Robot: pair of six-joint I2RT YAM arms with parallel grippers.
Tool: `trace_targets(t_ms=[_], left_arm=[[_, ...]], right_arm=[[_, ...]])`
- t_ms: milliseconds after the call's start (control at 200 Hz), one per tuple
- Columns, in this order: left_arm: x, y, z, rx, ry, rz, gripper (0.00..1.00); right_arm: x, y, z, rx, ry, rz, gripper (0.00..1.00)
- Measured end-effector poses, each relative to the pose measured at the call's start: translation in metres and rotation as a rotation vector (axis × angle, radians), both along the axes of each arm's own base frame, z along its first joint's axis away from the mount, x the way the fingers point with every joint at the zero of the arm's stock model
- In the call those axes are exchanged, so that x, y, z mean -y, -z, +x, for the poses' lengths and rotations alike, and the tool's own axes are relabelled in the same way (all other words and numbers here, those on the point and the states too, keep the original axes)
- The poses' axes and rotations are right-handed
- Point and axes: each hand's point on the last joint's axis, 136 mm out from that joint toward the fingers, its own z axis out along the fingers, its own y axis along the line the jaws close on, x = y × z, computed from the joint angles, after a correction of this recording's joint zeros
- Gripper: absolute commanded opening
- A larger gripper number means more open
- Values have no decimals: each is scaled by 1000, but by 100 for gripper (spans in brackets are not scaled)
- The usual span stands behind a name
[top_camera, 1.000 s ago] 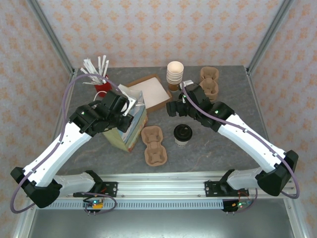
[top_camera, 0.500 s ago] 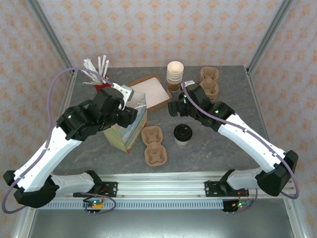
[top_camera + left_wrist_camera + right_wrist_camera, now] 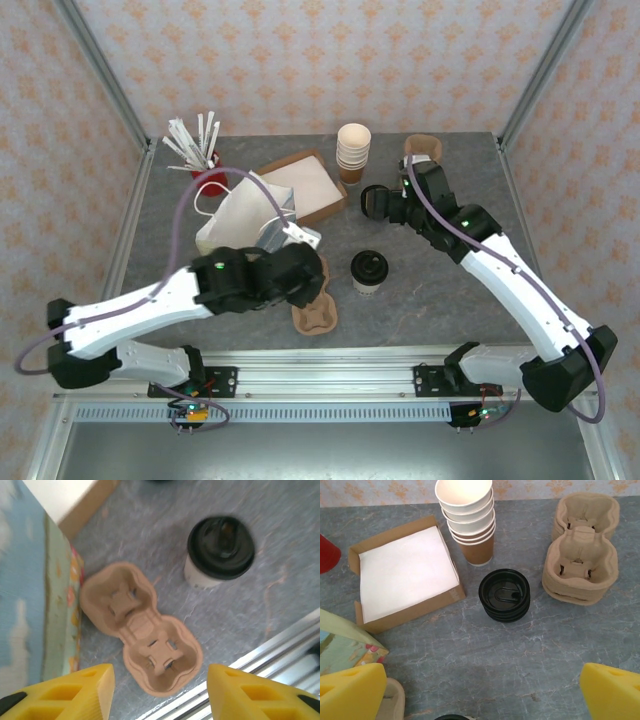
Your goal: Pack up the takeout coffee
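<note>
Two stretches of bare table point(image 3: 430, 300) are left open: one between the takeout coffee point(image 3: 368, 271) and the right edge, one along the left edge beside the paper bag point(image 3: 240, 215). The coffee is seen standing upright a little nearer the near edge than the middle, its long axis vertical and its black lid turned straight up. It is touched by nothing, with the cup carrier point(image 3: 315, 300) just to its left. The carrier is laid flat, its long axis running from the bag toward the near edge, one lobe just beside the bag's foot. The left gripper point(image 3: 157, 690) is held above the carrier with its fingers spread and nothing between them. The right gripper point(image 3: 481, 692) is spread wide over the far half — nothing is pinched — near the stacked black lids point(image 3: 504, 595). Toward the far edge the room is crowded: the shallow box point(image 3: 405, 575), the stack of lidless cups point(image 3: 470, 520) and the stacked carriers point(image 3: 580, 545) are set near one another.
</note>
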Motion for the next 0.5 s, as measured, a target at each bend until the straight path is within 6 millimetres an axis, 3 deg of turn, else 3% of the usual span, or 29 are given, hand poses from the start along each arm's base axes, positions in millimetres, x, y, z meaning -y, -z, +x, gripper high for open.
trace_targets(t_ms=[85,165,500], left_arm=[[5,38,2,-50,-51,41,53],[10,61,3,-79,-94,53,53],[19,113,12,-125,-259,30,51]], right_arm=[[3,4,1,-6,11,-9,99],[9,6,1,-7,26,-15,99],[16,10,-7,-6,34,-16,99]])
